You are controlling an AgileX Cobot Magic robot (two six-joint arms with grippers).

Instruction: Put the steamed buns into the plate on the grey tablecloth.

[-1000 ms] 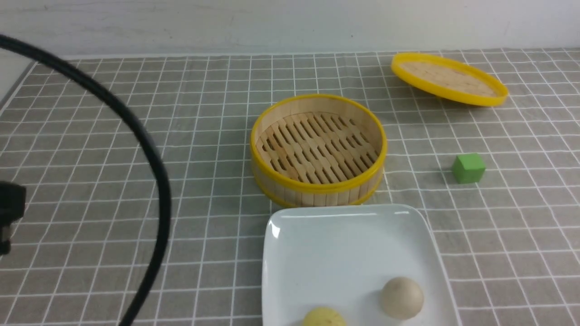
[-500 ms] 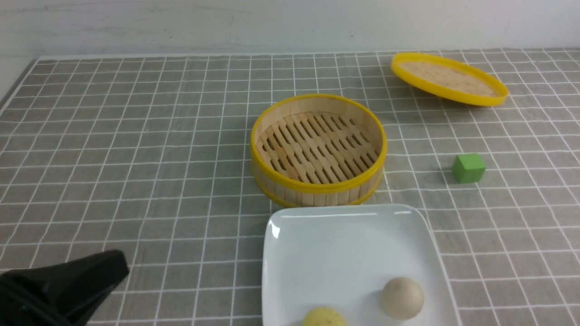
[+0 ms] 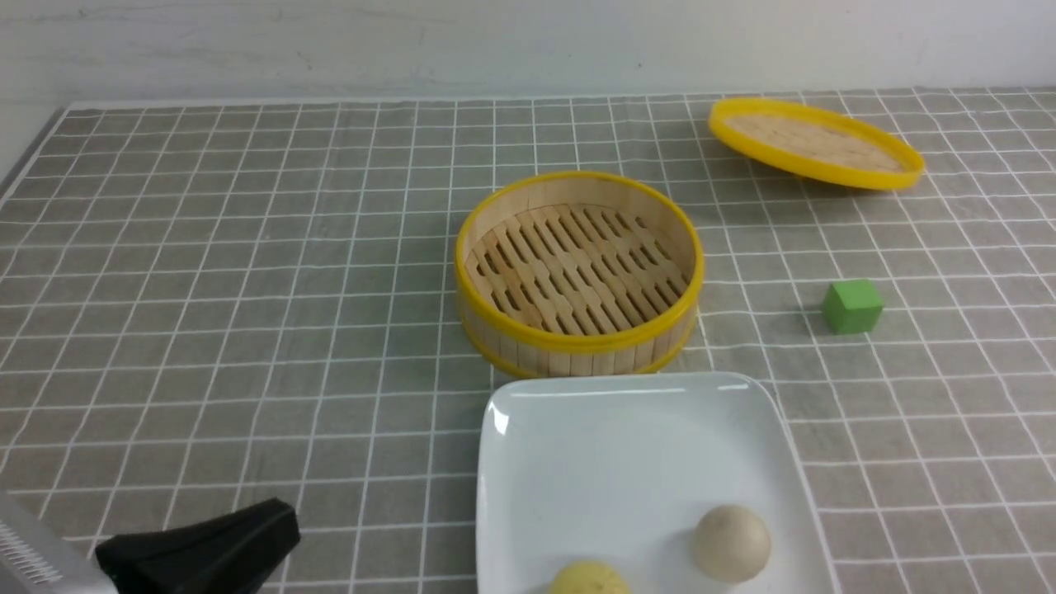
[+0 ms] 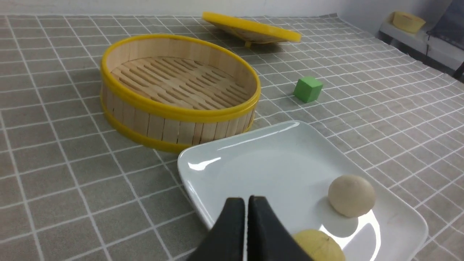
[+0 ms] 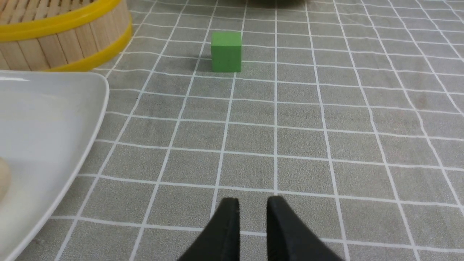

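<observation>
The white plate [image 3: 627, 445] lies on the grey tablecloth [image 3: 247, 289] at the near middle. Both steamed buns rest in it: a beige one [image 3: 732, 543] and a pale yellow one [image 3: 589, 579] at the picture's lower edge. My left gripper [image 3: 276, 524] hangs low just left of the plate, its tips pressed together with nothing between them. Its wrist view shows those tips [image 4: 247, 203] over the plate's [image 4: 261, 159] near rim, beside the yellow bun [image 4: 319, 246] and the beige bun [image 4: 351, 195]. My right gripper [image 5: 253, 204] hovers over bare cloth right of the plate [image 5: 43, 119], jaws slightly apart and empty.
A round bamboo steamer basket [image 3: 577, 272] with a yellow rim stands just behind the plate. Its flat lid [image 3: 817, 144] lies tilted at the far right. A green cube [image 3: 852, 305] sits on the cloth right of the basket, ahead of my right gripper.
In the front view the left arm's black cable has swung out of sight, and the left gripper's tip has come in at the lower left and moved right toward the plate.
</observation>
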